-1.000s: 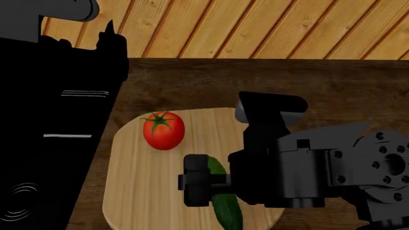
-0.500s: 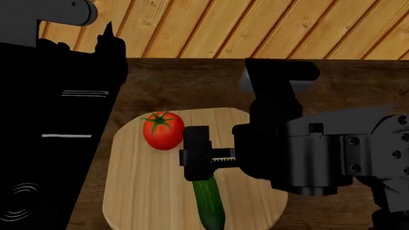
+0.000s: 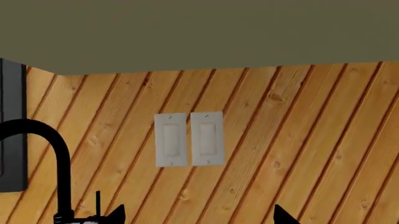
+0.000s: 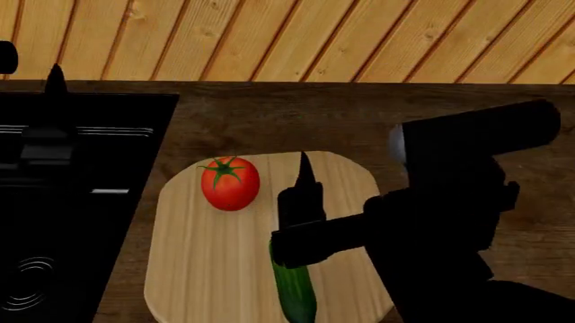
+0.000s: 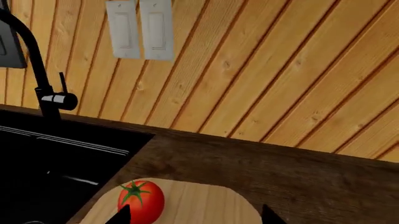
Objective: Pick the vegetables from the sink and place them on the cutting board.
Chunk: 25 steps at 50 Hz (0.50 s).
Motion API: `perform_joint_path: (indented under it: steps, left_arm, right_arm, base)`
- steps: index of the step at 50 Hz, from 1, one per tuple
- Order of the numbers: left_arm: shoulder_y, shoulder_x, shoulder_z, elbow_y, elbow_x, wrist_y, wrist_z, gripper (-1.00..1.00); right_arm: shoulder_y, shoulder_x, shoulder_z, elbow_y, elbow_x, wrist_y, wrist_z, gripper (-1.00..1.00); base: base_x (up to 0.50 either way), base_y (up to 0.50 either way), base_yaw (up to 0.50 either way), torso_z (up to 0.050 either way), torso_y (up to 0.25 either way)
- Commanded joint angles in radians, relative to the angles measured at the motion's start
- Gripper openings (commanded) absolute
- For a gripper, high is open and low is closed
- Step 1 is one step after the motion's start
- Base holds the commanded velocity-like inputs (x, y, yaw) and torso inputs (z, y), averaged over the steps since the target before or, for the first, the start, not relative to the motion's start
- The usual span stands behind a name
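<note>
The red tomato [image 4: 230, 183] [image 5: 141, 200] and the dark-green cucumber [image 4: 295, 293] both lie on the pale cutting board [image 4: 202, 269] [image 5: 199, 205]. The tomato is at the board's far left, and the cucumber lies lengthwise near its front. My right gripper [image 4: 303, 176] [image 5: 196, 217] hangs open just above the cucumber's far end, holding nothing, with the tomato beside one of its fingertips [image 5: 124, 214]. My left gripper [image 3: 198, 217] is open and empty, raised and facing the plank wall. The black sink [image 4: 90, 202] [image 5: 50, 163] lies left of the board.
The black faucet [image 5: 37, 70] [image 3: 56, 158] stands at the back of the sink. Two white wall switches [image 3: 188, 138] are on the wooden plank wall. Dark brown countertop [image 4: 269, 121] surrounds the board. My right arm's bulk [image 4: 449, 222] covers the board's right side.
My right gripper let go of the cucumber, which now rests lengthwise on the board, then rose and tilted upward. My left arm swung away to the left, uncovering the sink.
</note>
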<state>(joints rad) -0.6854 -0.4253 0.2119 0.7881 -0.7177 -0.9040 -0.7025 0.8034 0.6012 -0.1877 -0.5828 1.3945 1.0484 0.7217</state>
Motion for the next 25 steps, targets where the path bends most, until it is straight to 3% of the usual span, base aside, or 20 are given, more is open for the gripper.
perform_joint_path:
  steps: [1,5,7,14,22,23,25]
  left_arm:
    - [0.182,-0.044,-0.125,0.224,0.005,0.166,0.039,1.0]
    - [0.285,-0.07,-0.165,0.238,0.01,0.297,0.12,1.0]
    - [0.353,-0.068,-0.216,0.228,-0.006,0.391,0.175,1.0]
    - [0.447,-0.066,-0.248,0.221,0.025,0.559,0.289,1.0]
    - [0.485,-0.036,-0.336,0.226,-0.129,0.712,0.339,1.0]
    - [0.497,-0.05,-0.356,0.247,-0.162,0.727,0.331,1.0]
    - [0.534,-0.168,-0.324,0.259,-0.198,0.856,0.261,1.0]
  right_arm:
    - [-0.245,0.048,0.125,-0.349,-0.249,-0.206,-0.154,1.0]
    - [-0.427,0.05,0.225,-0.411,-0.309,-0.321,-0.18,1.0]
    - [-0.438,0.067,0.212,-0.456,-0.316,-0.312,-0.157,1.0]
    - [-0.52,0.236,0.05,-0.463,-0.429,-0.661,-0.048,1.0]
    - [-0.51,0.361,-0.097,-0.46,-0.562,-0.917,0.008,1.0]
    - [-0.513,0.363,-0.1,-0.459,-0.577,-0.93,0.005,1.0]
    - [-0.531,0.36,-0.099,-0.456,-0.618,-0.966,-0.003,1.0]
  base:
    - [0.0,0.0,0.0,0.0,0.0]
    - [0.0,0.0,0.0,0.0,0.0]
    - [0.0,0.0,0.0,0.0,0.0]
    - [0.0,0.0,0.0,0.0,0.0]
    - [0.0,0.0,0.0,0.0,0.0]
    - [0.0,0.0,0.0,0.0,0.0]
    - [0.0,0.0,0.0,0.0,0.0]
